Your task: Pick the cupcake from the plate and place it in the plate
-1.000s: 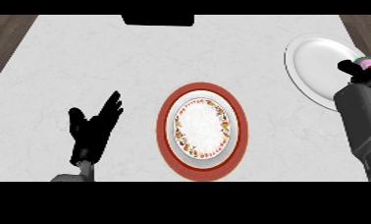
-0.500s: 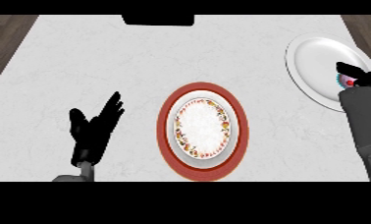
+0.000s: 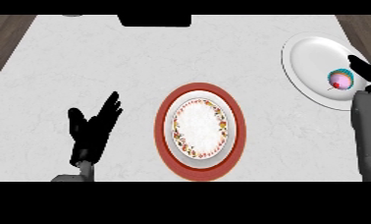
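From the head view, the table [image 3: 109, 61] is pale grey, almost white, with faint marks like stone. Brown wood shows at the top left and top right corners, past the table's edges. A dark block [image 3: 155, 20] sits at the far edge, in the middle.

In the middle of the table lies a red-rimmed plate [image 3: 201, 130] with a white middle and a ring of little coloured dots. There is a lot of bare table to its left and above it. A white plate [image 3: 311, 66] lies near the right edge, well apart from the red-rimmed plate.

The cupcake [image 3: 340, 79] is on the white plate, near its right side. It has a blue wrapper, pink top and a small red bit on it.

The left hand [image 3: 91, 132] is at the lower left, fingers spread and pointing up. It holds nothing and rests there, apart from the red-rimmed plate.

The right hand [image 3: 360, 69] shows at the right edge, just beside the cupcake. Only a small dark part of it shows, so I cannot tell if it is spread or pinching the cupcake.
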